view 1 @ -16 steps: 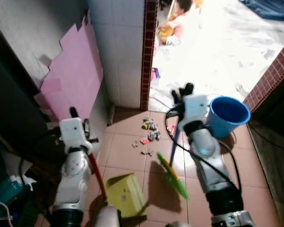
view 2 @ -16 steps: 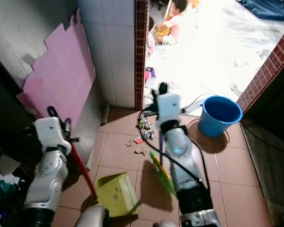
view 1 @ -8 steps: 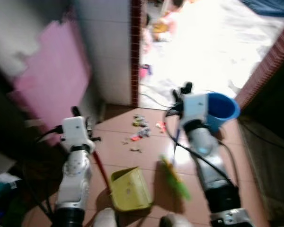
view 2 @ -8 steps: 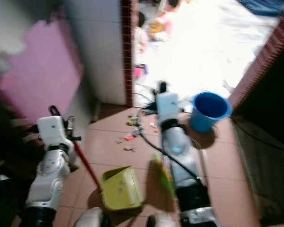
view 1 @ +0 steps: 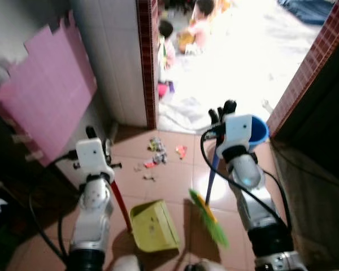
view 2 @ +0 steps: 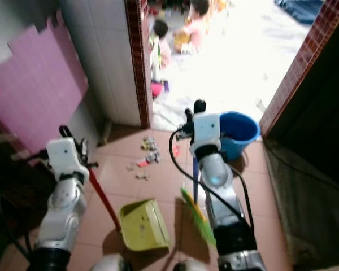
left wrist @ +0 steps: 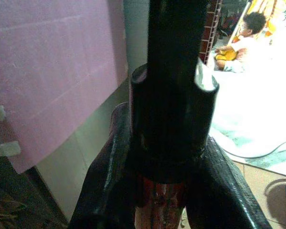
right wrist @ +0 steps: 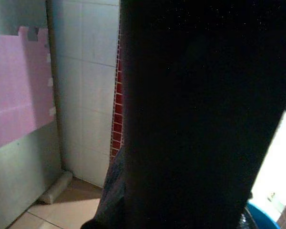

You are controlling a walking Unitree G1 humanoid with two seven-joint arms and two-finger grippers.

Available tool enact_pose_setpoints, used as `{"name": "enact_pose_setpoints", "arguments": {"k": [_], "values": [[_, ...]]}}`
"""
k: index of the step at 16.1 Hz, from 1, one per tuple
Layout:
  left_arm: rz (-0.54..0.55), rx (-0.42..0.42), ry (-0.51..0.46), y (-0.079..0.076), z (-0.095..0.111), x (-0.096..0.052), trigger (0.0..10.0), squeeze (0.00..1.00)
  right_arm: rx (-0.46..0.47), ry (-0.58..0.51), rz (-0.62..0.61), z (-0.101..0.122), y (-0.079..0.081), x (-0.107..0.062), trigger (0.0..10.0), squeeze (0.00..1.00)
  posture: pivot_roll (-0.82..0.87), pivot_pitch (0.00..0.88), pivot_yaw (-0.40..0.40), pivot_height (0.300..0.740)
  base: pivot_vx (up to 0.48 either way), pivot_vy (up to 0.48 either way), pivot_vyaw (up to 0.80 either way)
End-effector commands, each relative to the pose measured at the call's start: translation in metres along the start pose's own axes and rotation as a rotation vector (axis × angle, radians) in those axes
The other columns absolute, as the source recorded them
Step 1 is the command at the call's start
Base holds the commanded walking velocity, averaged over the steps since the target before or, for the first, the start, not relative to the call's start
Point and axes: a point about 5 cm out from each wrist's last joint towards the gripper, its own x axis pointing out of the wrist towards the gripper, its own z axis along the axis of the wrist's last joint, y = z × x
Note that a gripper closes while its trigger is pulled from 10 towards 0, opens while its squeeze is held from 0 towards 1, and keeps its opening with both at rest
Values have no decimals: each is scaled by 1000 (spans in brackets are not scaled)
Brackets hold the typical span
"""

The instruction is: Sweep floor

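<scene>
- Brown tiled floor (view 1: pixel 169 180): a small heap of litter (view 1: pixel 156 152) lies near the brick doorway edge.
- Yellow plastic dustpan (view 1: pixel 152 227) on its red handle (view 1: pixel 120 204), the left hand (view 1: pixel 90 135) clamped around it.
- Green-bristled broom (view 1: pixel 210 221) on a blue stick (view 1: pixel 211 175), beside the dustpan; the right hand (view 1: pixel 221 112) grips the stick's top, in front of a blue plastic bucket (view 2: pixel 237 131).
- The grip is dark and hidden in the right wrist view.

I see a floor (view 1: pixel 175 180) of reddish-brown tiles. Near the brick-edged wall corner lies a small heap of litter (view 1: pixel 156 151), with a red scrap (view 1: pixel 181 151) just beside it and some smaller bits closer to me. A yellow dustpan (view 1: pixel 152 227) hangs above the tiles, and the green broom head (view 1: pixel 210 223) is above the floor to its right. A blue bucket (view 2: pixel 237 133) stands near the doorway.
</scene>
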Motion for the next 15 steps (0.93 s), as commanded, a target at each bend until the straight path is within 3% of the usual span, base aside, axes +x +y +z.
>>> {"name": "enact_pose_setpoints", "arguments": {"k": [1,6,11,15], "values": [[22,18,-86,5,16,5,10000,0,6,-92,23,19,5,8,10000,0,6,0,28,740,0,0,0],[48,14,-106,15,21,7,10000,0,3,-124,65,25,11,8,10000,0,3,0,28,740,108,0,772],[36,8,-118,12,23,7,10000,0,17,-139,68,27,11,9,10000,0,2,0,29,740,349,0,0],[38,-21,-113,10,24,8,10000,0,56,-219,167,46,21,10,10000,0,-6,0,27,740,422,0,0]]}}
